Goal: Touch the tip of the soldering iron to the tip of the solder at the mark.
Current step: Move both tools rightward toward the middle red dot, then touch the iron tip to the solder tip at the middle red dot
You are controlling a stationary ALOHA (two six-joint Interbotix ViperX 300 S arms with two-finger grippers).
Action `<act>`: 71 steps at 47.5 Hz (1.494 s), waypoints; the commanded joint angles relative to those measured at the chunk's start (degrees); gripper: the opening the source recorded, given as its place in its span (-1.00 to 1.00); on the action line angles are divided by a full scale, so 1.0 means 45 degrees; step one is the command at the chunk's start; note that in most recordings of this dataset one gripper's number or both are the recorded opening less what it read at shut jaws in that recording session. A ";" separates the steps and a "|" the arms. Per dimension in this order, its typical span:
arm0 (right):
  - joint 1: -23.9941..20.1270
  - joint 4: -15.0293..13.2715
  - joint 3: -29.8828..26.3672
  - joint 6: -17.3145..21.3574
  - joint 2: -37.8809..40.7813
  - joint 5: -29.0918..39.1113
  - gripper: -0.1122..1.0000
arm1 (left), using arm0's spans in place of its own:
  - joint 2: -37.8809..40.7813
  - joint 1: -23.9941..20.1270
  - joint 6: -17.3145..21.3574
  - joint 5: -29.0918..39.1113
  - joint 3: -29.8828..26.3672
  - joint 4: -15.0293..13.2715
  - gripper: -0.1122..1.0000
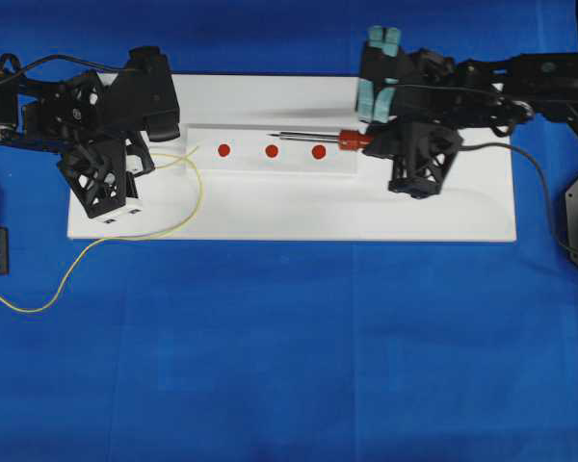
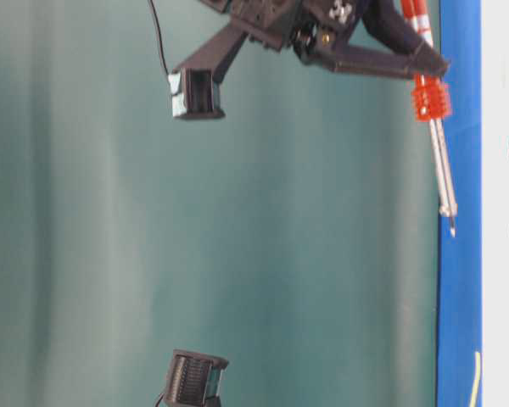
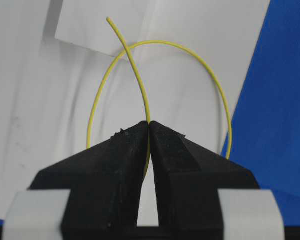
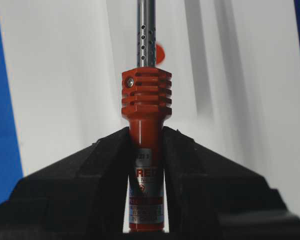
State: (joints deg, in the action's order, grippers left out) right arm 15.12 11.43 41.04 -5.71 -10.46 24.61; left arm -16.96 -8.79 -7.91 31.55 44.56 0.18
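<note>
My right tool (image 4: 146, 150) clamps the soldering iron (image 1: 339, 138) above the white board (image 1: 443, 212), tip near the middle red mark (image 1: 272, 150). My left tool (image 3: 149, 131) pinches the solder (image 3: 135, 70) at the board's left.

Matt black plastic jaws; iron (image 4: 146, 125) with glossy orange ribbed collar and shiny perforated metal shaft; smooth white board (image 1: 366, 207); blue cloth (image 1: 289, 366).

Both arms (image 1: 106, 106) were matte black with latticed wrist housings, the left gripper (image 3: 149, 127) wore white tape bands behind wedge-shaped black fingers, and a black cable (image 1: 544, 188) trailed from the right arm (image 1: 482, 87).
</note>
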 commanded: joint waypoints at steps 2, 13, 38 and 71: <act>0.0059 -0.0039 0.0020 0.0059 -0.0469 -0.0117 -0.68 | -0.0098 -0.0020 0.0000 -0.0059 -0.0234 0.0020 -0.75; 0.0039 -0.0039 0.0020 0.0059 -0.0469 -0.0137 -0.68 | 0.0430 -0.0020 0.0020 -0.0215 -0.0937 0.0020 -0.75; 0.0039 -0.0039 0.0195 0.0039 -0.0469 -0.0137 -0.68 | 0.3789 0.0039 0.0156 0.0195 -0.4199 0.0039 -0.75; 0.0039 -0.0059 0.0391 0.0039 -0.0254 -0.0488 -0.69 | 0.4570 0.0039 -0.0020 0.0059 -0.4121 0.0020 -0.75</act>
State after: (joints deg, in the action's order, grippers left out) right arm 15.21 11.25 43.51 -5.54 -11.34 23.03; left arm 4.31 -8.53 -8.09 32.08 26.46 0.18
